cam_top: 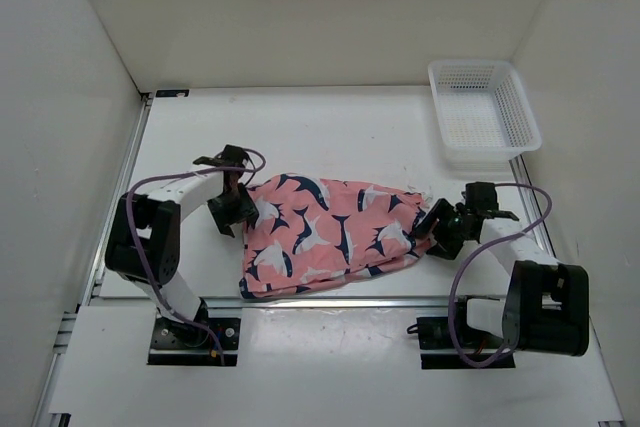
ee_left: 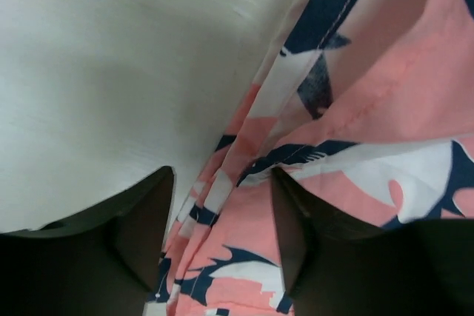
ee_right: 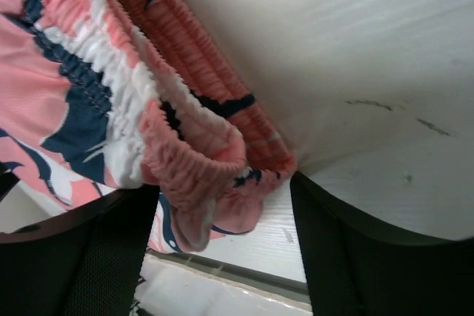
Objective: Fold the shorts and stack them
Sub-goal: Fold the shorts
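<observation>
Shorts (cam_top: 325, 232) lie flat near front table (cam_top: 330, 127) edge, between our arms, seemingly folded once. Our left gripper (cam_top: 232, 209) spread, hem edge loose between fingers. Right gripper (cam_top: 432, 227) spread too, straddling waistband corner, nothing pinched. We judge folding step in hand. Next move calls for grasping both ends, folding again. Basket (cam_top: 483, 112) far right.

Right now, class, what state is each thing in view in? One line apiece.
shorts: lying spread on the table, not gripped, not stacked.
basket: upright, at the table's far right corner.
left fingers: open, either side of the shorts' layered edge.
right fingers: open, either side of the waistband corner.
</observation>
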